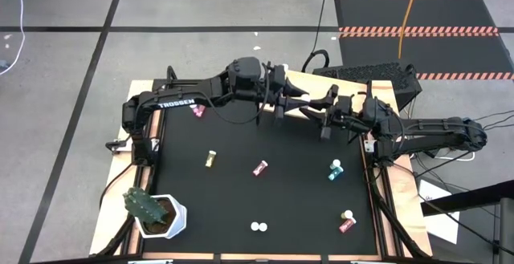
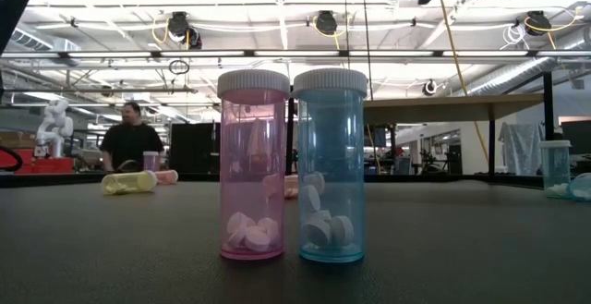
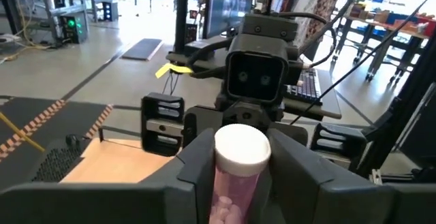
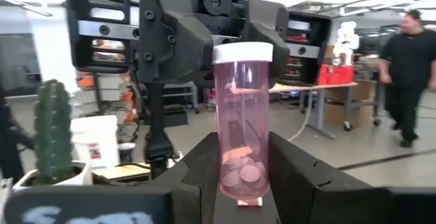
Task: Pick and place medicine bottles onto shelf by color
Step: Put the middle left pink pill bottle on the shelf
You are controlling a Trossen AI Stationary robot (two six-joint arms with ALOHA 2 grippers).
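I'm looking down on a black surface in a workshop, with small medicine bottles lying scattered on it. Both arms are meeting above its far edge, close to the wooden shelf, around a pink bottle. The right hand is pinching its body, and the left hand is narrowing around the white-capped end, fingers flanking it. If one lets go before the other is gripping, I'm expecting it to drop.

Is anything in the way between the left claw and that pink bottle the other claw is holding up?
Nothing visible. The right gripper holds the pink bottle upright by its lower body, and the left gripper is right at its white cap.
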